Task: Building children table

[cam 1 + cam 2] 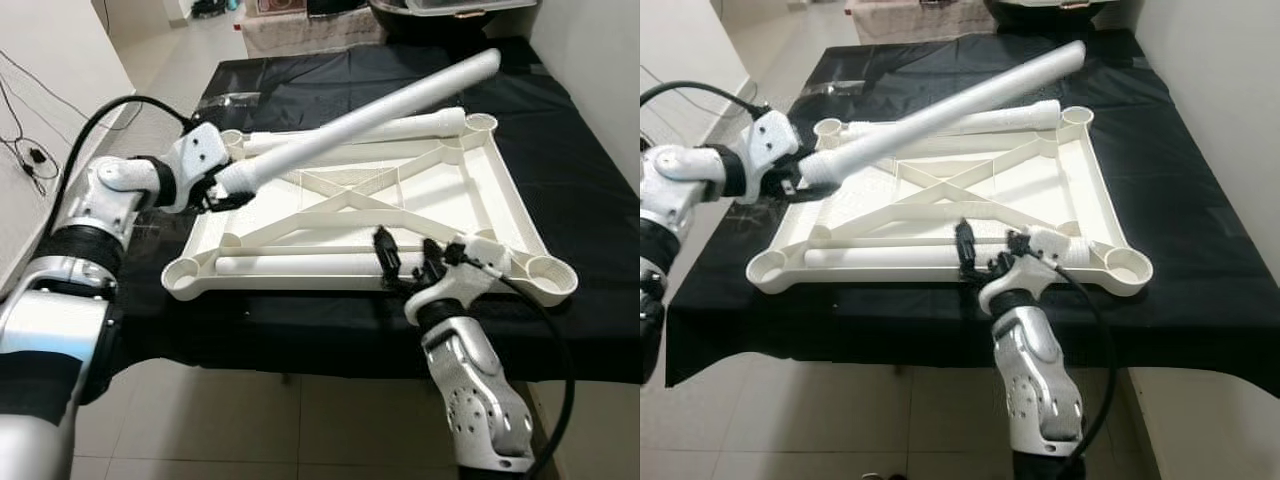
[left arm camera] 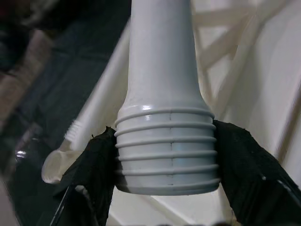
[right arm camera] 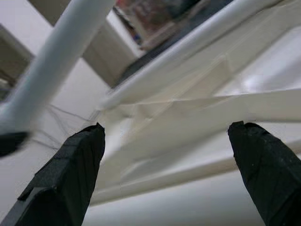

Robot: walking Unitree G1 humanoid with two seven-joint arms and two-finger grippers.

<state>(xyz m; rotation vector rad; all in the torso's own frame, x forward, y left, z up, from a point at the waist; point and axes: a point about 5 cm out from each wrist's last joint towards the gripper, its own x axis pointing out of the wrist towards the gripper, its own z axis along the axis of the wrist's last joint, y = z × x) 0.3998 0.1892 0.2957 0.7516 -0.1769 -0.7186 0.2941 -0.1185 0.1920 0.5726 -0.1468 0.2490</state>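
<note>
Meanwhile, the left gripper (image 1: pixel 222 190) is clamped on the threaded end of a white table leg (image 1: pixel 380 112), holding it slanted up above the upturned white tabletop (image 1: pixel 455 195), which lies on a black cloth (image 1: pixel 580 140). Further right, the right gripper (image 1: pixel 405 262) hovers at the tabletop's near rim, fingers (image 3: pixel 70 174) spread apart.

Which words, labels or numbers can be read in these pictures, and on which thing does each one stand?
None can be read.
The tabletop, the leg held by the left gripper and the black cloth bear no print.
The colourful things in the background of the right wrist view are too blurred to read.
</note>
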